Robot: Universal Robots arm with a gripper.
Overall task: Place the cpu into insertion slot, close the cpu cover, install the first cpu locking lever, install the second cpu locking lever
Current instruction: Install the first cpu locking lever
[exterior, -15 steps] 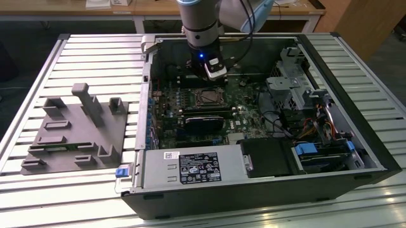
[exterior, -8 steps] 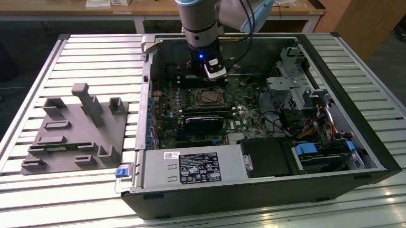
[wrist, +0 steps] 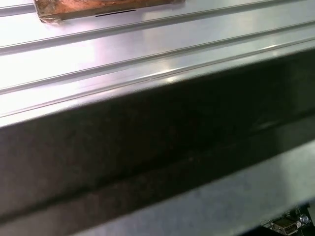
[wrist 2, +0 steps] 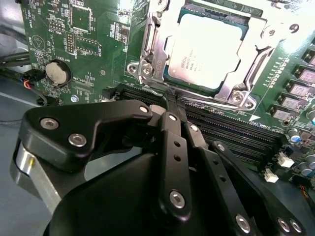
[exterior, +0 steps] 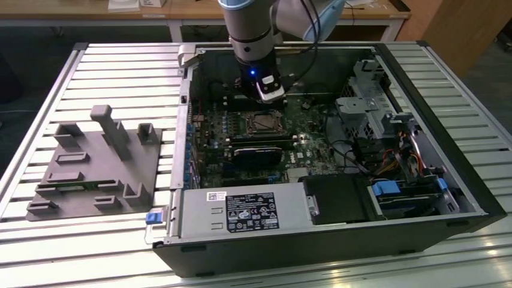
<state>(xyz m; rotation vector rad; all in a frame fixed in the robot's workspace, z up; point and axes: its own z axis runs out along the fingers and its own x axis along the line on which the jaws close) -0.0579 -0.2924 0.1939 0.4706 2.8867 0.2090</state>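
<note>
The chip is in its socket

We see the cpu (wrist 2: 209,49) lying in the insertion slot (wrist 2: 152,59) under the cpu cover (wrist 2: 261,59). The gripper (wrist 2: 170,101) hangs just beside it, fingers pressed together, holding nothing.

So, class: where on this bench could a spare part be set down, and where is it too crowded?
Free: the slatted table beyond the grey fixture plate, and the strip in front of the computer case. Crowded: inside the case, around the cpu and the gripper.
</note>
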